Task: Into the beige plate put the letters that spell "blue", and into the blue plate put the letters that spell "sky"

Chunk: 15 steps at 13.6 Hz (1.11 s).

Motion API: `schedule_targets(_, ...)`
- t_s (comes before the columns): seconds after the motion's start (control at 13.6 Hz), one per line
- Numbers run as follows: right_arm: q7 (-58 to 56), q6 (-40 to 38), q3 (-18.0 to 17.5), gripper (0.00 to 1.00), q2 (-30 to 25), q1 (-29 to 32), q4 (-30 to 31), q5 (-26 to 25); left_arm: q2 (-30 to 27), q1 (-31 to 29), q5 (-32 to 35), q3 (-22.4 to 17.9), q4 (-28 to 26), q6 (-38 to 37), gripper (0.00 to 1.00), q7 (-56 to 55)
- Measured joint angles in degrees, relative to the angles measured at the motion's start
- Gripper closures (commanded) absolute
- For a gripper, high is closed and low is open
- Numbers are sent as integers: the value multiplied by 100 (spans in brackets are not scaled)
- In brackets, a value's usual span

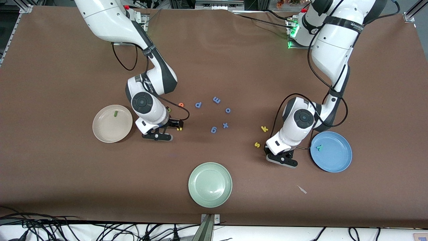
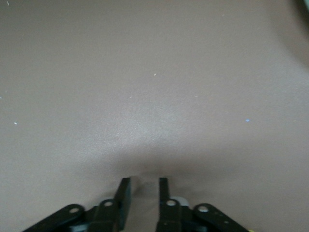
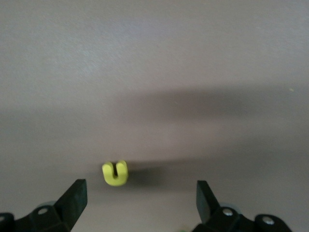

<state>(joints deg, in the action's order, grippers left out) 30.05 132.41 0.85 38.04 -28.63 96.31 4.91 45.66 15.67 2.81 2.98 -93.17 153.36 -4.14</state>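
A pale green plate point(image 1: 210, 184) sits low in the front frame's centre. Above it to the right, the left claw point(image 1: 282, 157) hangs low between the yellow s point(image 1: 257, 144) and the blue plate point(image 1: 331, 151), which holds the teal y point(image 1: 319, 147); its wrist view alone shows narrowly parted fingers point(image 2: 124, 195) with nothing between them. The k point(image 1: 264, 128) lies just above the s. The right claw point(image 1: 174, 126) gapes wide by the yellow u point(image 3: 115, 173), which the front view mostly hides. The beige plate point(image 1: 112, 123) at mid-left holds the l point(image 1: 115, 113). Orange e point(image 1: 181, 104) and blue letters point(image 1: 220, 113) lie mid-frame.
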Motion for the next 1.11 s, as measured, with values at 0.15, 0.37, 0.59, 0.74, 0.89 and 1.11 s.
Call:
schedule_targets(0.15,97,1,-49,0,246,-48,-242,0,-365,29,0,65,-356,-138,31,-137)
schedule_targets(0.37,130,2,-90,0,476,-144,-405,0,-1442,104,-598,194,-1452,-585,27,-242)
schedule_targets(0.59,136,2,-90,20,519,-205,-425,-1,-1990,253,-911,223,-2328,-673,27,-311)
schedule_targets(0.74,129,2,-89,35,519,-206,-436,-3,-1940,388,-1187,226,-2512,-658,32,-564)
schedule_targets(0.89,113,2,-88,45,519,-206,-438,-3,-1836,513,-1667,229,-2524,-623,37,-754)
schedule_targets(1.11,79,2,-87,65,520,-206,-442,-4,-1721,564,-2227,212,-2378,-547,38,-1050)
